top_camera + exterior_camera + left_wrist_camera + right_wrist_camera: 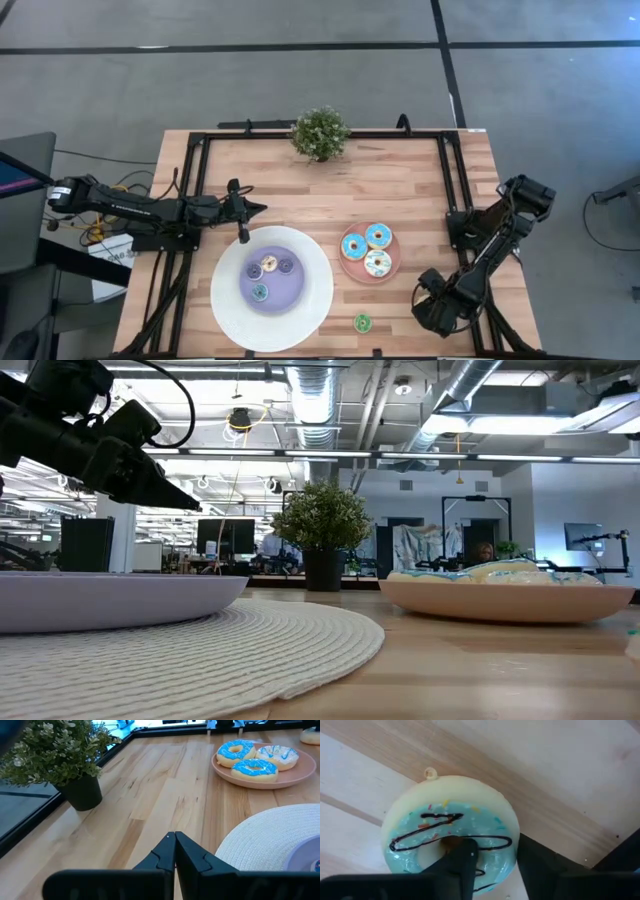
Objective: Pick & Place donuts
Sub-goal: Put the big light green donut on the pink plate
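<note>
My right gripper (432, 305) is at the table's near right and is shut on a big donut (450, 820) with pale blue icing and a black squiggle. The gripper hides this donut in the high view. Three big iced donuts (368, 250) lie on the pink plate (345, 268). Tiny donuts (268, 266) lie on the purple plate on the white placemat (300, 320). A small green donut (362, 322) lies flat on the wood near the near edge. My left gripper (245, 210) is shut and hovers just beyond the white placemat's far rim, touching nothing. My right gripper has one finger (462, 862) in the donut's hole and the other (540, 865) outside its rim, so the ring's side (507, 847) sits between them. The fingers point down from above. The donut rests on the wood.
A small potted plant (320, 133) stands at the middle of the far edge. A black metal frame (448, 170) runs along the table's sides. Bare wood lies between the plant and the two plates. The low view shows an office room behind the table.
</note>
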Robot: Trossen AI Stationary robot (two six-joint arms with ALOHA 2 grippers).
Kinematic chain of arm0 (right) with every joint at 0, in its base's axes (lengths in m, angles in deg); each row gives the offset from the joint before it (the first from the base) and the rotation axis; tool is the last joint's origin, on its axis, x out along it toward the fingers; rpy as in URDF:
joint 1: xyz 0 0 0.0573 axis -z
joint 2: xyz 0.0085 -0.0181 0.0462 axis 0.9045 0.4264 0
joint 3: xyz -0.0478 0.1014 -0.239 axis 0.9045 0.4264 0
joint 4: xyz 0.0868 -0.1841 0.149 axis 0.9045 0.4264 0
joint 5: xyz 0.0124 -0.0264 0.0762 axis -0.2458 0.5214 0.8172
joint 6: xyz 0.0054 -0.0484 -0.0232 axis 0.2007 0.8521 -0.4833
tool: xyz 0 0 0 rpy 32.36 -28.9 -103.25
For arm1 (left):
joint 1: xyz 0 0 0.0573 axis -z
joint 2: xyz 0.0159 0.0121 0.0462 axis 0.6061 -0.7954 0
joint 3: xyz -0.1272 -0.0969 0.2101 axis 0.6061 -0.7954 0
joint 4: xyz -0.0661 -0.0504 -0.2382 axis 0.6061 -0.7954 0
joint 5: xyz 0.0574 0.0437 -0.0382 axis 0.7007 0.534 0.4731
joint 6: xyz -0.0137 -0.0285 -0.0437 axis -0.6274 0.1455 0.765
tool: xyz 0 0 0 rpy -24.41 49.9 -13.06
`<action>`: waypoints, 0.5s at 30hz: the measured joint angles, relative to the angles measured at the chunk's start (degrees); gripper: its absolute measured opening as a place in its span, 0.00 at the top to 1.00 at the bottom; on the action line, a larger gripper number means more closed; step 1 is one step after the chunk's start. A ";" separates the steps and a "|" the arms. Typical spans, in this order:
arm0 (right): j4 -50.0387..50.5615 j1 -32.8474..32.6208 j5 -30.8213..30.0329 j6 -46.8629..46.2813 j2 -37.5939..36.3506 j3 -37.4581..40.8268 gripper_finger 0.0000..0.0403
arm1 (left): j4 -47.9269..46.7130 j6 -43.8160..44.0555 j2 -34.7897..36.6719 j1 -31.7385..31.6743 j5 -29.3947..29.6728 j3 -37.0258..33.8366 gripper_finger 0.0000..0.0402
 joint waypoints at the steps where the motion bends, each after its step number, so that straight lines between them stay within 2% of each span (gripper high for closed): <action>1: -0.01 0.00 0.00 0.04 -0.02 0.00 0.72 | 0.00 0.06 0.00 0.00 -0.01 0.00 1.00; 5: 0.02 0.43 0.03 0.37 -0.14 0.00 0.77 | -0.02 0.25 0.00 0.00 0.00 0.00 1.00; 9: 0.88 1.29 -1.84 1.86 -2.25 -0.31 0.77 | -0.02 0.25 0.00 0.00 -0.01 0.00 1.00; 15: 1.09 4.46 -10.55 8.12 -8.39 -0.52 0.77 | 0.00 0.25 0.00 0.00 0.02 0.00 1.00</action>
